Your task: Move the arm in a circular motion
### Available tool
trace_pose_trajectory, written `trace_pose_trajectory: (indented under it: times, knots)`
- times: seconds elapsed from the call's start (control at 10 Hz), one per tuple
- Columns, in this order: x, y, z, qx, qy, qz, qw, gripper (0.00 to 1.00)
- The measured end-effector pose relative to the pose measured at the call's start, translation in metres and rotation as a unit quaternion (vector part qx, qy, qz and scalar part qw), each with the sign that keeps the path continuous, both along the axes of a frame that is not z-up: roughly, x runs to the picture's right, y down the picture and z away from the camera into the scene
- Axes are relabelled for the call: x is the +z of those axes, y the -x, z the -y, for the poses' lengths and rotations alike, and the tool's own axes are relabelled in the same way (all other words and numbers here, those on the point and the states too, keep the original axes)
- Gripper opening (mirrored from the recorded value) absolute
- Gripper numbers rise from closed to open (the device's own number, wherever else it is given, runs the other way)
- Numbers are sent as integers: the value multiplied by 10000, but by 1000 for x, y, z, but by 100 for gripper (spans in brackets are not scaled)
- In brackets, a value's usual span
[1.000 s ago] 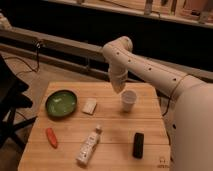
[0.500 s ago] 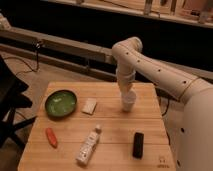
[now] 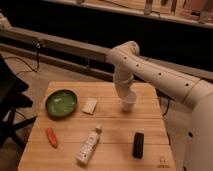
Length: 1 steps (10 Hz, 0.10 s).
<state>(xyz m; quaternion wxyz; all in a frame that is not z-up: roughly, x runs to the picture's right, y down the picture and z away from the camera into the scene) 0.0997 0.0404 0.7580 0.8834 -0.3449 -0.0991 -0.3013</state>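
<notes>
The large white arm [image 3: 155,75] with small dark dots reaches in from the right, bends at an elbow [image 3: 126,52] above the table's far side and points down. My gripper [image 3: 128,96] is at its lower end, right over a small white paper cup [image 3: 128,105] that stands on the wooden table [image 3: 115,127]. The arm's last segment hides part of the top of the cup.
On the table lie a green plate [image 3: 61,103] at the left, a small white packet [image 3: 90,105], an orange-red item [image 3: 51,136] at the front left, a white bottle [image 3: 89,146] lying flat and a black block [image 3: 138,144]. A dark chair [image 3: 10,107] stands at the left.
The arm's elbow and lower end have swung a little to the right, from left of the cup to directly above it. The items on the table have not moved.
</notes>
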Motion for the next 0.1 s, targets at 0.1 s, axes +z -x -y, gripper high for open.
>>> trace_pose_trajectory:
  times: [0.1]
  knots:
    - [-1,-2,-2,27,22,1,10000,0]
